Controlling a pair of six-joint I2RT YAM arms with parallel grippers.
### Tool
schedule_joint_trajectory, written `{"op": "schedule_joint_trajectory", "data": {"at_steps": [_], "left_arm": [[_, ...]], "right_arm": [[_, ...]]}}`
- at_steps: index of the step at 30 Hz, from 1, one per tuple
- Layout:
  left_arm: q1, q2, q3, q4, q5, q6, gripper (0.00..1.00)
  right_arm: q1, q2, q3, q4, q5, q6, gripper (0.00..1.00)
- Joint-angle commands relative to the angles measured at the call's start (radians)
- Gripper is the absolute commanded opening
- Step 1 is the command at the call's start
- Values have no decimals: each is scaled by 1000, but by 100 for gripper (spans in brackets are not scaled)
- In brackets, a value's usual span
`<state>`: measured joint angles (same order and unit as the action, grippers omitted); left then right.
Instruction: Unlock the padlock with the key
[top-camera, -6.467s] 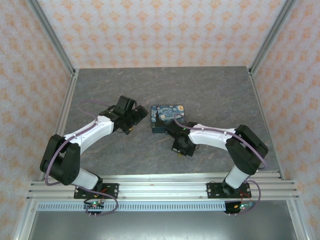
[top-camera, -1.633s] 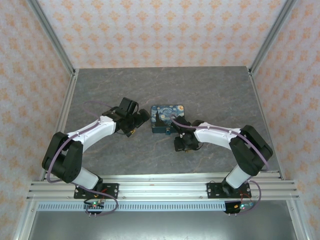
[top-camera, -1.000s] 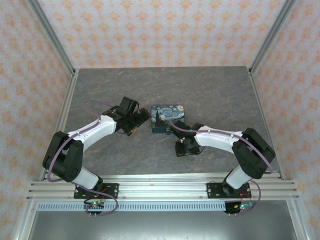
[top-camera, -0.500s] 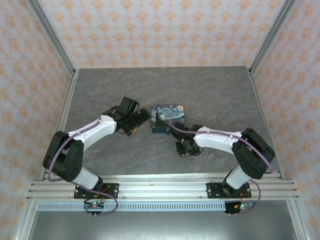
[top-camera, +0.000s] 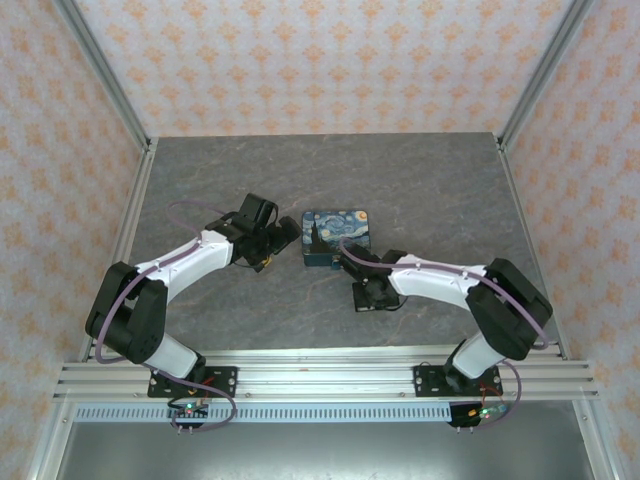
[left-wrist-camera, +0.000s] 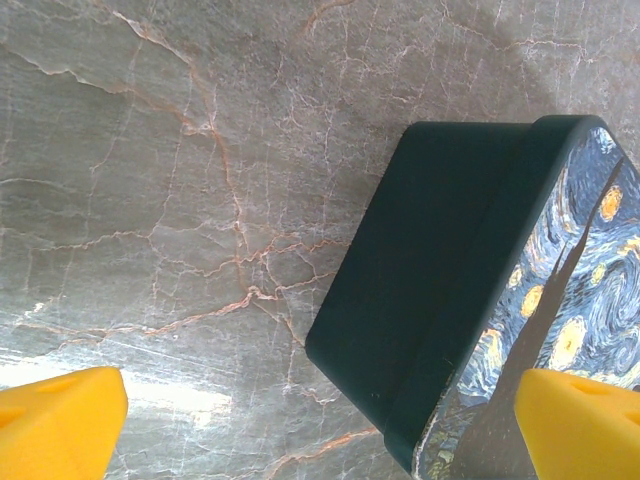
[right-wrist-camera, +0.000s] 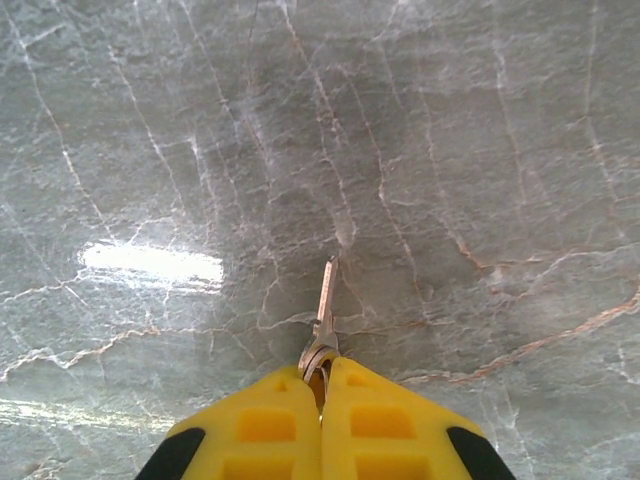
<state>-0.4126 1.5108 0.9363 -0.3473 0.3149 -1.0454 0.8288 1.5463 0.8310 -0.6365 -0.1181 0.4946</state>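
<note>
We note the right tool (right-wrist-camera: 322, 385) clamped on the key (right-wrist-camera: 325, 300); from above, the box (top-camera: 337, 232) lies at its 11 o'clock, and the left tool (left-wrist-camera: 320, 425), jaws apart, sits nearer.

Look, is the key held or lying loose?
Held. The right arm's yellow fingers are shut on the key, its blade poking out.

Starry-night box (top-camera: 335, 226) sits mid grey marble table (top-camera: 430, 190), w/ orange-patterned walls (top-camera: 330, 60) around.
</note>
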Motion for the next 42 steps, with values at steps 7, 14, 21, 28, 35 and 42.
{"op": "schedule_joint_trajectory", "data": {"at_steps": [7, 14, 21, 28, 35, 42], "left_arm": [[-8, -29, 0, 4, 10, 22, 100], [-27, -51, -13, 57, 76, 11, 99], [-71, -58, -28, 172, 159, -97, 96], [-106, -19, -24, 310, 222, -205, 83], [-129, 15, -13, 378, 237, -239, 68], [-147, 55, 27, 378, 245, -230, 67]], "right_arm": [[-22, -165, -39, -5, -5, 49, 0], [-76, -281, -48, 85, -151, 75, 0], [-116, -344, -49, 226, -373, 64, 0], [-169, -356, -80, 368, -594, -7, 0], [-302, -348, -142, 535, -785, -13, 0], [-358, -314, -159, 594, -841, -16, 0]]}}
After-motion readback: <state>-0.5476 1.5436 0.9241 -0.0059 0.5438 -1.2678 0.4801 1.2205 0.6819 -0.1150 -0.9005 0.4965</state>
